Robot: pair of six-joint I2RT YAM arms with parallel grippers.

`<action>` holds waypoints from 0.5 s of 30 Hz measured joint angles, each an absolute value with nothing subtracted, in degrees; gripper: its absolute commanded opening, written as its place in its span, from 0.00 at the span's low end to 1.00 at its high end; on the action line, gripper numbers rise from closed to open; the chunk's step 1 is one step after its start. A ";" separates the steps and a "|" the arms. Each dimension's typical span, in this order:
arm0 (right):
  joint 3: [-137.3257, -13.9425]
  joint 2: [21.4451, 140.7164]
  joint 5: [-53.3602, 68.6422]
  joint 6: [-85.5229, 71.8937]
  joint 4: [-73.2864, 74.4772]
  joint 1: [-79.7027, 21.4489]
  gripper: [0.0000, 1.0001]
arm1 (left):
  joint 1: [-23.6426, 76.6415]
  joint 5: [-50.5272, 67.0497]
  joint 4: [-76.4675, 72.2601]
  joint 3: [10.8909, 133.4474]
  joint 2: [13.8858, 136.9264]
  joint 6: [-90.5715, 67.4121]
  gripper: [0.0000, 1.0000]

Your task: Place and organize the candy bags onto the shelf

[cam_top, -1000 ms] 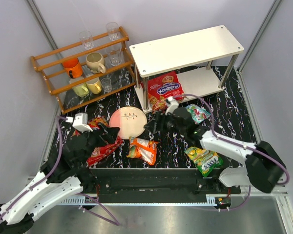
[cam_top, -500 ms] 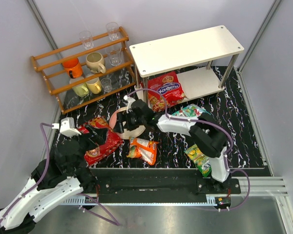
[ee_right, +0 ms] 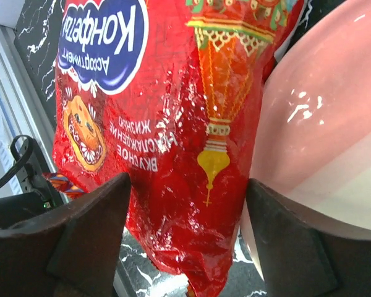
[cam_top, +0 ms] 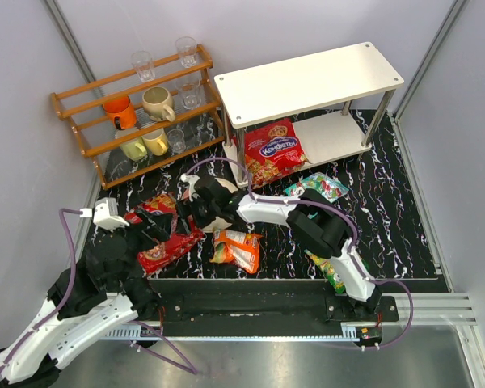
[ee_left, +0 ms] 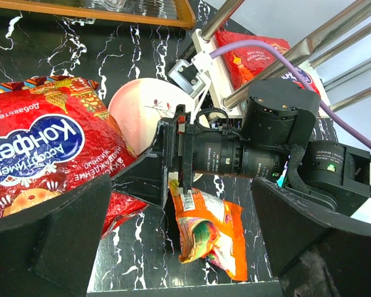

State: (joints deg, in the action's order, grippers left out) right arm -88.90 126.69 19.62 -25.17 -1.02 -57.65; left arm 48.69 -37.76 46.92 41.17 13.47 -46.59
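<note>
One large red candy bag (cam_top: 166, 245) lies at the near left of the table, and my right gripper (cam_top: 187, 214) has reached across to it. In the right wrist view, the open gripper (ee_right: 187, 185) has a finger on each side of that bag's (ee_right: 167, 124) crinkled end. My left gripper (cam_top: 153, 232) hovers beside it, open and holding nothing. In the left wrist view, the small orange bag (ee_left: 210, 229) lies between its wide fingers (ee_left: 55, 241). A second red bag (cam_top: 275, 149) rests on the lower tier of the white shelf (cam_top: 307, 81). The teal bag (cam_top: 319, 187) and the yellow-green bag (cam_top: 330, 271) lie on the table.
A pink plate (ee_right: 321, 124) sits right beside the red bag, mostly under my right arm in the top view. A wooden rack (cam_top: 137, 113) with cups and glasses stands at the back left. The right arm spans the table's middle above the orange bag (cam_top: 238, 249).
My right arm has swung left from near the shelf, across the plate, to the red bag, and its jaws have widened a little. My left arm has drawn back toward the near left.
</note>
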 measured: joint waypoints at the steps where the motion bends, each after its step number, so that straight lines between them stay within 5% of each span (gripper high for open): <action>1: -89.41 126.91 19.55 -24.64 -0.49 -57.80 0.49 | 48.69 -37.80 46.94 41.17 13.47 -46.59 0.99; 4: -90.76 127.61 19.14 -23.03 0.71 -58.22 0.06 | 48.69 -37.95 46.94 41.17 13.47 -46.59 0.99; 5: -90.76 127.61 19.03 -22.94 0.71 -58.43 0.00 | 48.69 -37.98 46.96 41.17 13.45 -46.57 0.99; 15: -84.77 114.93 15.20 -17.91 7.01 -60.31 0.00 | 48.69 -38.20 47.16 41.17 11.33 -46.61 0.99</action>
